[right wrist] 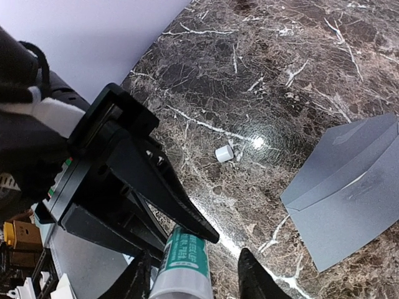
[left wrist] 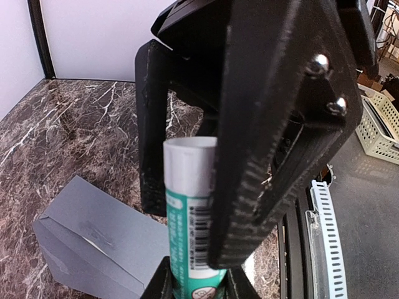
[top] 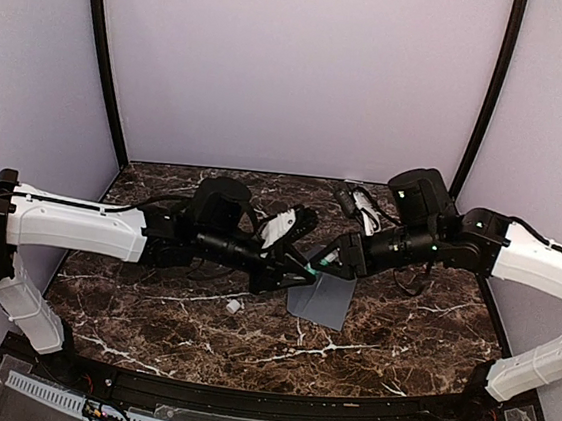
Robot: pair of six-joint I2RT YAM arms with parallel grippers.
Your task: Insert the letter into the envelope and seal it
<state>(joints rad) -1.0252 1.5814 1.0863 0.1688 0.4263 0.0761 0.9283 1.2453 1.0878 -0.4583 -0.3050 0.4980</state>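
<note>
The slate-grey envelope (top: 322,300) lies flat on the marble table, and also shows in the left wrist view (left wrist: 93,240) and the right wrist view (right wrist: 349,193). The cream letter is not in view. My left gripper (top: 305,271) (left wrist: 198,283) is shut on a teal-and-white glue stick (left wrist: 190,212) and holds it above the table, just over the envelope's far left corner. My right gripper (top: 330,260) (right wrist: 193,280) is open, and its fingers straddle the stick's white end (right wrist: 181,280) with a gap on one side.
A small white cap (top: 234,306) (right wrist: 224,153) lies on the table left of the envelope. A white object with cables (top: 366,211) sits at the back. A white basket (left wrist: 380,124) stands off the table's edge.
</note>
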